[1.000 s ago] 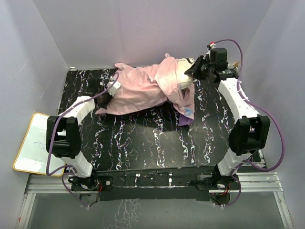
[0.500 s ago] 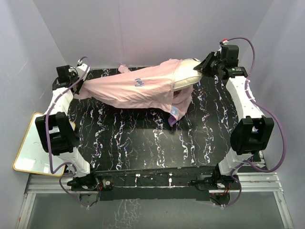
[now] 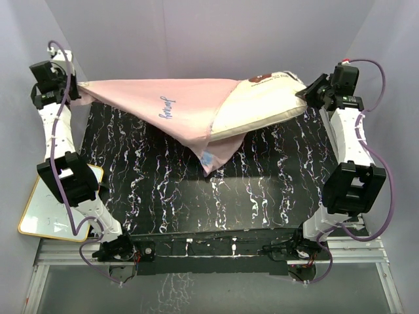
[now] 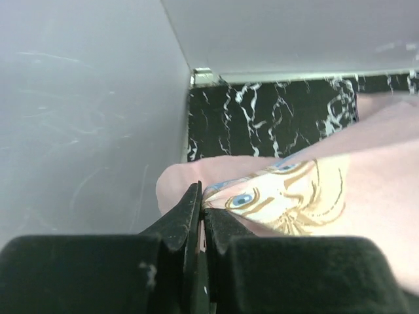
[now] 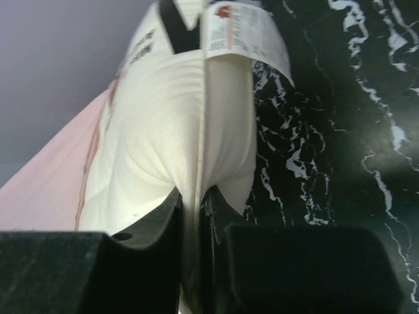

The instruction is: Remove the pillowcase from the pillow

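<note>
While the pillowcase hangs in the air over the far part of the table, it is pulled tight like a pink sheet, from the left corner to the pillow. Its open end covers only the left part of the pillow, and one loose flap droops toward the table. The cream pillow sticks out on the right, bear face up. The left gripper is pinched tight on a corner of the pillowcase, near the wall. The right gripper is pinched tight on the pillow's edge. A white board lies left of the table.
</note>
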